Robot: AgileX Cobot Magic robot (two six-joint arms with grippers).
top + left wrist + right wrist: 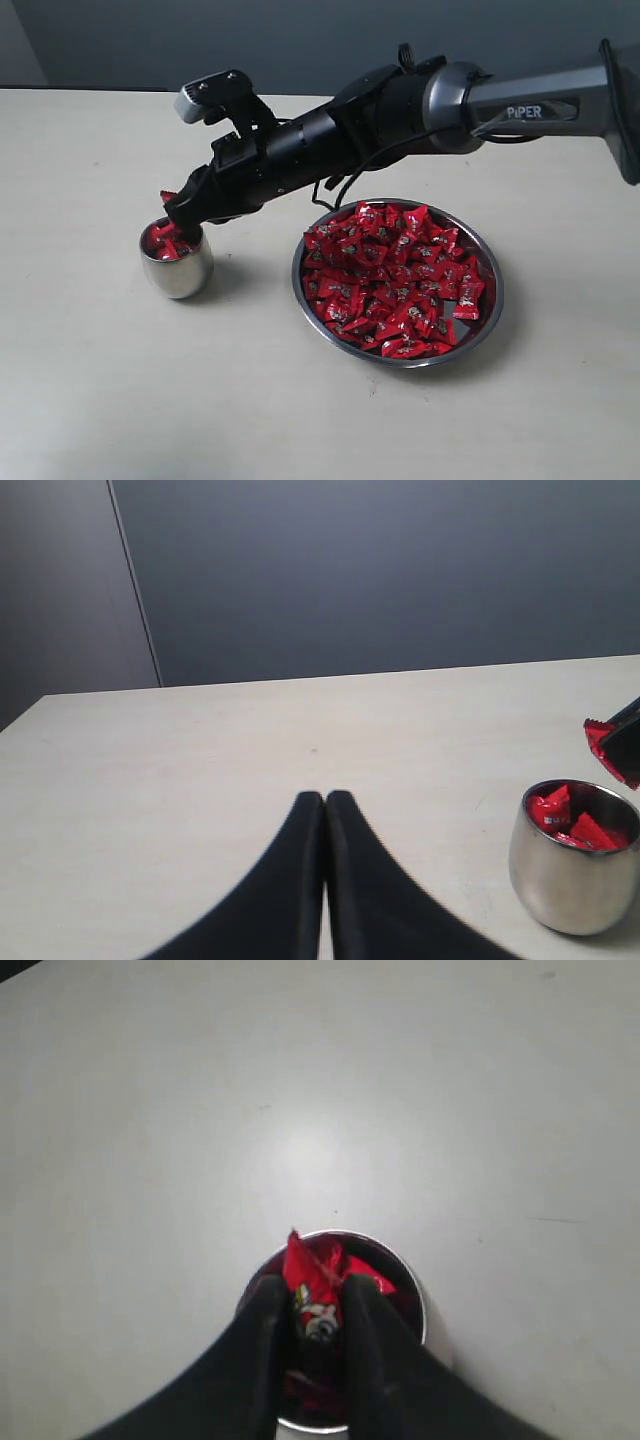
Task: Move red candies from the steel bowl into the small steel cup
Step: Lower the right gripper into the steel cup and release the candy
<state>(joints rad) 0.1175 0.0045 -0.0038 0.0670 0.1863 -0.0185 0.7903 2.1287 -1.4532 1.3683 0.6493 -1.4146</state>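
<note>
The wide steel bowl (490, 262) sits right of centre, heaped with red candies (395, 280). Left of it stands the small steel cup (178, 270), holding a few red candies (572, 820). My right gripper (182, 212) reaches across from the right and hangs just over the cup's mouth. It is shut on one red candy (312, 1295), whose pinched end sticks out past the fingertips over the small steel cup (405, 1275). My left gripper (325, 800) is shut on nothing, high over the bare table beside the small steel cup (570, 880). The left gripper is out of the exterior view.
The pale table (100, 380) runs back to a dark grey wall (380, 570). The right arm's black body (330, 140) spans the air above the gap between cup and bowl.
</note>
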